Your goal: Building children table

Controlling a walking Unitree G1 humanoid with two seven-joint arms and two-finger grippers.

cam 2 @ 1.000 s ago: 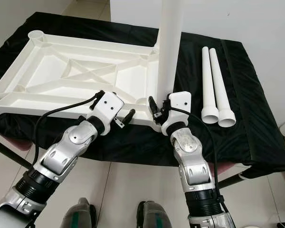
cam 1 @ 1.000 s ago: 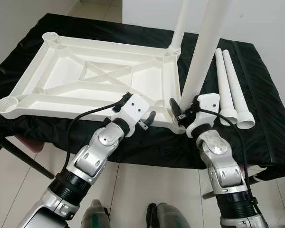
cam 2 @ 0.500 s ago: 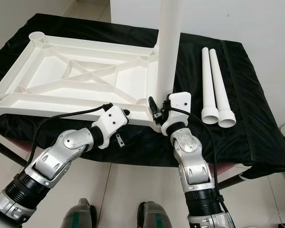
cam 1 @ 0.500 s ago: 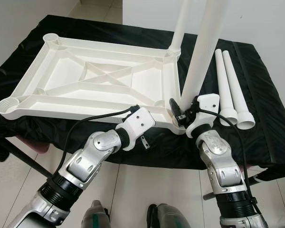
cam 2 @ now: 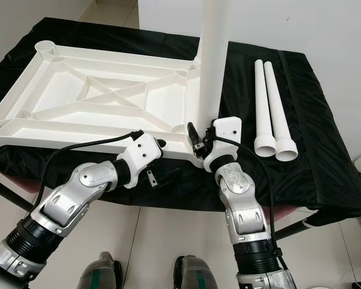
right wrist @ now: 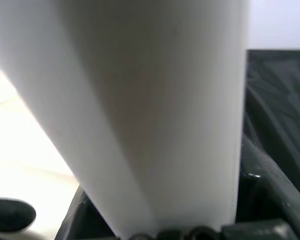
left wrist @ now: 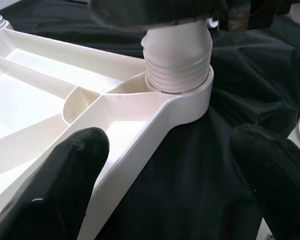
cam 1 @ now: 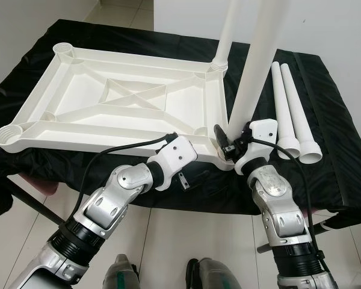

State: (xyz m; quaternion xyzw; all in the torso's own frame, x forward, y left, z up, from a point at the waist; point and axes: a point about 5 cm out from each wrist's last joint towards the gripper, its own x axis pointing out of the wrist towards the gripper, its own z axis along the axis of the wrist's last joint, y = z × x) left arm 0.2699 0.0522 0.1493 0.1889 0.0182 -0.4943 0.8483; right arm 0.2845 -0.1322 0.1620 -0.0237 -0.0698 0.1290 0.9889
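A: Start at the left. What's on the bench [cam 1: 325,150]?

B: A white tabletop [cam 1: 120,105] lies upside down on the black cloth, ribs up. Its two left corner sockets stand open, with no legs in them.

A: And the left claw [cam 1: 185,176]?

B: It sits at the near edge of the tabletop, just short of the near right corner. In its wrist view the two black fingers [left wrist: 70,170] are spread wide with nothing between them, looking straight at the ribbed collar of the near leg [left wrist: 179,55] seated in its socket.

A: So the step in hand is that leg?

B: I'd judge so. The right claw [cam 1: 227,143] is closed around the base of the near leg, which stands upright in the near right corner. A far leg [cam 1: 224,36] already stands in the far right corner.

A: Further right?

B: Two spare legs [cam 1: 292,114] lie side by side on the cloth, flared ends toward the robot, apart from the tabletop.

A: What does the next move need?

B: Probably pressing or turning the near leg until the collar seats fully, with the tabletop braced so it doesn't slide. Then release and reach right for a spare leg to fit a left socket. I can't tell whether the collar is fully home.
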